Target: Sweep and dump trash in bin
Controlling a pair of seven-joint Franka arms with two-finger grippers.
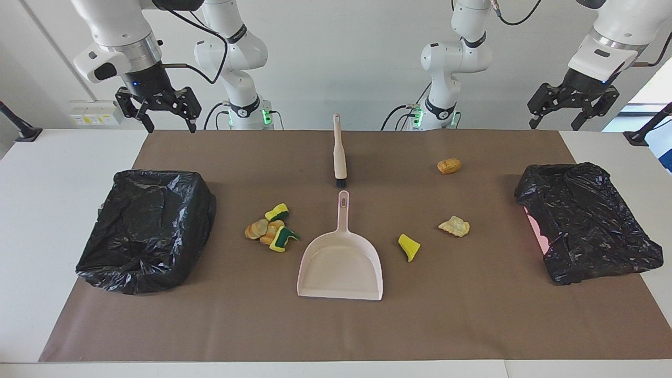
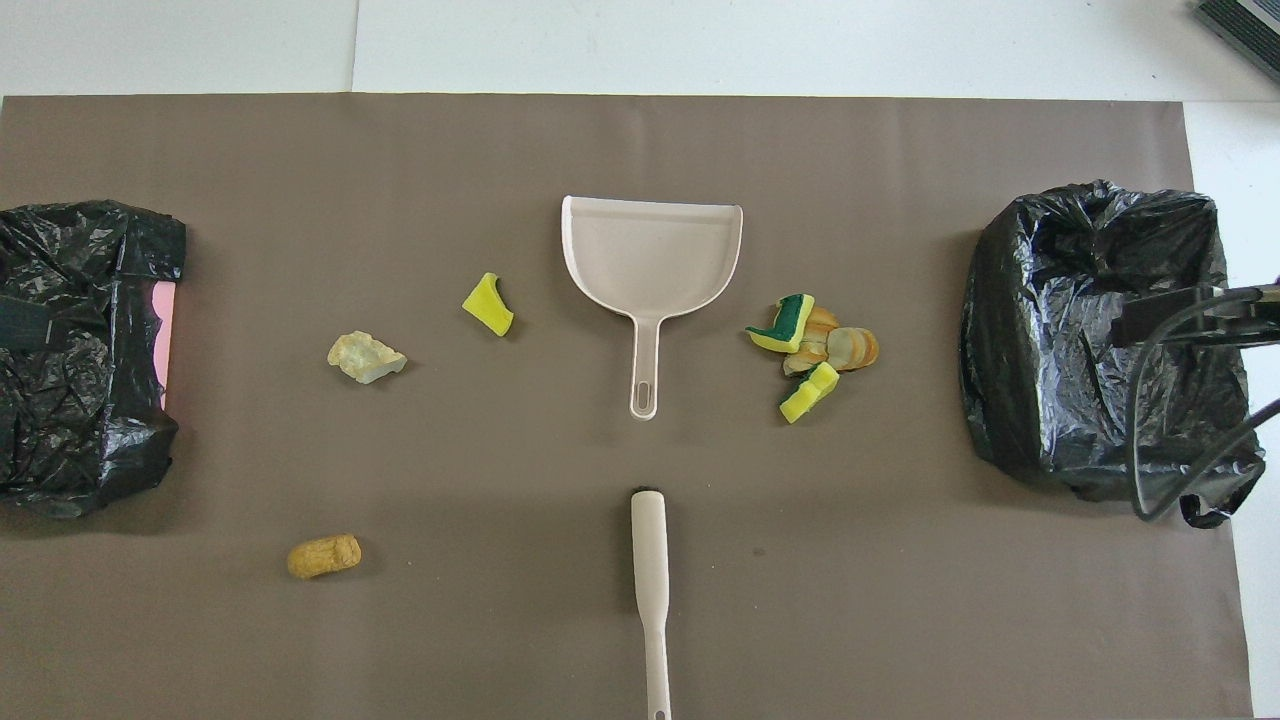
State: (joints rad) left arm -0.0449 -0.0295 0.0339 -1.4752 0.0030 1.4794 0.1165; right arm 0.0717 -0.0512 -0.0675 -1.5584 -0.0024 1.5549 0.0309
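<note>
The trash lies scattered on the brown mat. A cluster of yellow-green and tan chunks (image 1: pixel 270 231) (image 2: pixel 812 345) sits beside the pale pink dustpan (image 1: pixel 341 262) (image 2: pixel 650 255), toward the right arm's end. Toward the left arm's end lie a yellow chunk (image 1: pixel 408 247) (image 2: pixel 488 305), a pale chunk (image 1: pixel 454 226) (image 2: pixel 366 358) and a tan-orange chunk (image 1: pixel 449 166) (image 2: pixel 324 556). The beige brush (image 1: pixel 339 152) (image 2: pixel 650 570) lies nearer the robots, in line with the dustpan's handle. My right gripper (image 1: pixel 171 127) and left gripper (image 1: pixel 555 126) hang open and empty above the table's two ends.
A bin lined with a black bag (image 1: pixel 147 228) (image 2: pixel 1095 330) stands at the right arm's end of the mat, with a cable hanging over it in the overhead view. A second black-bagged bin (image 1: pixel 585 220) (image 2: pixel 80 350), showing some pink at its side, stands at the left arm's end.
</note>
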